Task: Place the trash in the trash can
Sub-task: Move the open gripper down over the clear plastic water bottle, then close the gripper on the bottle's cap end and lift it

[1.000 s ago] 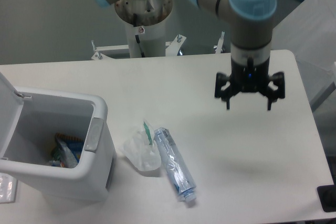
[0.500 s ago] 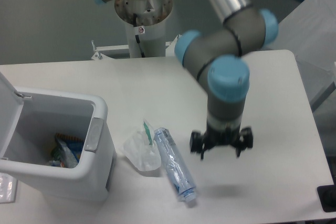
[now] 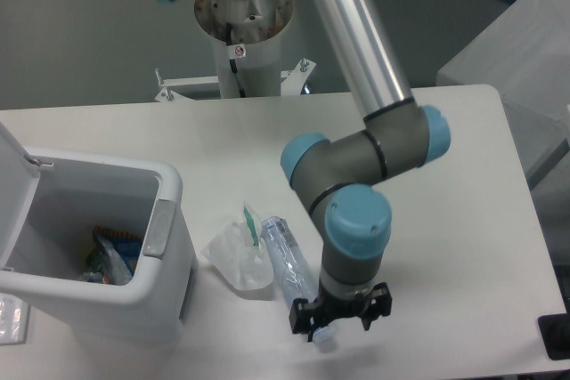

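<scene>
A crushed clear plastic bottle point(image 3: 288, 260) with a bluish label lies on the table, slanting toward the front. Its cap end is under my gripper point(image 3: 339, 319), which stands open with the fingers spread either side of the bottle's lower end. I cannot tell whether the fingers touch it. A crumpled white wad point(image 3: 236, 254) with a green strip rests just left of the bottle. The white trash can point(image 3: 165, 186) stands at the left with its lid swung open; some coloured waste lies inside.
The arm's base column point(image 3: 240, 15) rises behind the table's far edge. A grey surface point(image 3: 525, 51) sits at the back right. The table's front edge runs just below the gripper. A small clear item point(image 3: 11, 319) lies at the far left front.
The gripper has swung from the right side of the table down and leftward, ending low over the bottle's cap end. Bottle, wad and trash can have not moved.
</scene>
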Robot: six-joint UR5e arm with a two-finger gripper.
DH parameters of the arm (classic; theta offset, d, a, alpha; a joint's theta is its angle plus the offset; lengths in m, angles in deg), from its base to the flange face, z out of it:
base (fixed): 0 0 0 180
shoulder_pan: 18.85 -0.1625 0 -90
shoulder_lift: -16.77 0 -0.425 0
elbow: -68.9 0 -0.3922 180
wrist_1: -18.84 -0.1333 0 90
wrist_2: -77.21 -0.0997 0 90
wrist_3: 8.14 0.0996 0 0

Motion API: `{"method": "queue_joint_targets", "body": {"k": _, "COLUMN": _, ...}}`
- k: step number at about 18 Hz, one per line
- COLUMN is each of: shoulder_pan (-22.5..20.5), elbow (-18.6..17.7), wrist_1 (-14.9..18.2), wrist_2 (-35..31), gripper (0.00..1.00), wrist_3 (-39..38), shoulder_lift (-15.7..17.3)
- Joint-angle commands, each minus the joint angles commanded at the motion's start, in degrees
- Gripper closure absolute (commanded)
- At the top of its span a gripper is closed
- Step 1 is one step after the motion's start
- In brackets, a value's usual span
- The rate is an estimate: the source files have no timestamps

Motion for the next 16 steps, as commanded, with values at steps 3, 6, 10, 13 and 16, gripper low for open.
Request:
{"method": "queue_joint_targets", "body": {"k": 3, "shoulder_pan": 0.53, "elbow": 0.00, "wrist_1": -0.70, "wrist_2": -0.18, "gripper": 0.00, "wrist_3": -0.79, "shoulder_lift": -1.41}}
{"method": "queue_joint_targets", "body": {"k": 6, "shoulder_pan": 0.53, "elbow": 0.00, "wrist_1": -0.70, "wrist_2": -0.35, "gripper": 0.00, "wrist_3": -1.41, "shoulder_lift": -2.11}}
{"method": "queue_joint_targets", "body": {"k": 10, "shoulder_pan": 0.53, "elbow": 0.00, "wrist_1": -0.70, "wrist_2": -0.44, "gripper": 0.01, "wrist_3": -2.20, "shoulder_lift": -2.20}}
{"method": "queue_joint_targets", "body": {"k": 13, "shoulder_pan": 0.53, "elbow": 0.00, "wrist_1": -0.70, "wrist_2": -0.44, "gripper": 0.21, "wrist_3": -2.99, "shoulder_lift": -2.11}}
{"method": "queue_joint_targets", "body": {"k": 16, "shoulder_pan": 0.53, "elbow": 0.00, "wrist_1": -0.70, "wrist_2": -0.53, "gripper": 0.27, "wrist_3": -2.99, "shoulder_lift": -2.20}}
